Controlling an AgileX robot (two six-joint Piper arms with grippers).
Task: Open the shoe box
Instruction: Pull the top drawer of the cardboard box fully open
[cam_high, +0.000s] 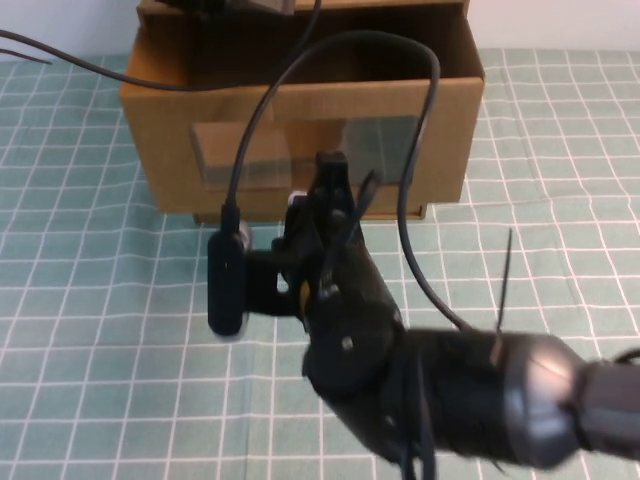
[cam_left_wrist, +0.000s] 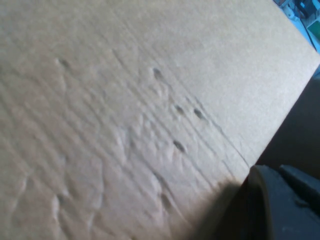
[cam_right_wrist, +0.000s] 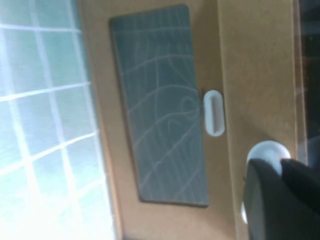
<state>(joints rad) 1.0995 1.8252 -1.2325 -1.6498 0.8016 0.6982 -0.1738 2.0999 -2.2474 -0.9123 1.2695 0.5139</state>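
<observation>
L gripper (cam_left_wrist: 282, 200) sits close over plain brown cardboard, up by the back top of the shoe box (cam_high: 450, 120); I can't tell its state. Box stands centre-back on the green-check surface (cam_high: 80, 300), clear window (cam_high: 385, 140) in its front wall facing me. R gripper (cam_high: 330, 168) is closed, tip at that front wall just beside the window, near a white slot (cam_right_wrist: 213, 113).

Right gripper (cam_right_wrist: 272, 172) jaws closed, right at the shoe box (cam_right_wrist: 250, 60) front — white slotted tab (cam_right_wrist: 214, 113) beside clear window (cam_right_wrist: 160, 105), checked cloth (cam_right_wrist: 45, 125) beyond.
</observation>
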